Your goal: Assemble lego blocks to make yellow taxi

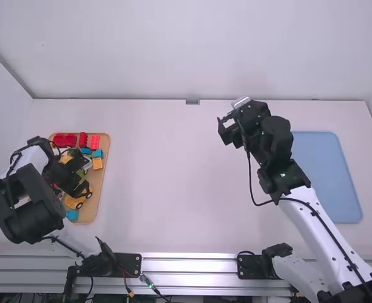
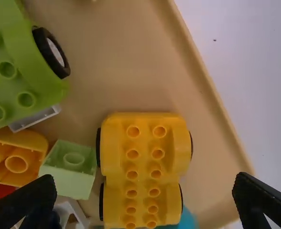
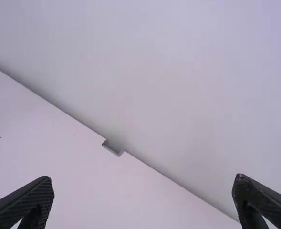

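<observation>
At nine o'clock, the gaping left gripper (image 2: 145,191) seems to be fetching the yellow chassis (image 2: 145,164); next, straddle and pinch. Right gripper (image 3: 144,191) gapes too.

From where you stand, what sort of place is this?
Probably a robot test bench or lab workcell: two arms mounted along a metal rail at a white table, with a tray of toy blocks and loose wiring.

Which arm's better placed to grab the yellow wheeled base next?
Left, I'd say. The left gripper is open over the tray, its fingers on either side of the yellow wheeled base. The right gripper is open too, but well across the table from the tray.
</observation>
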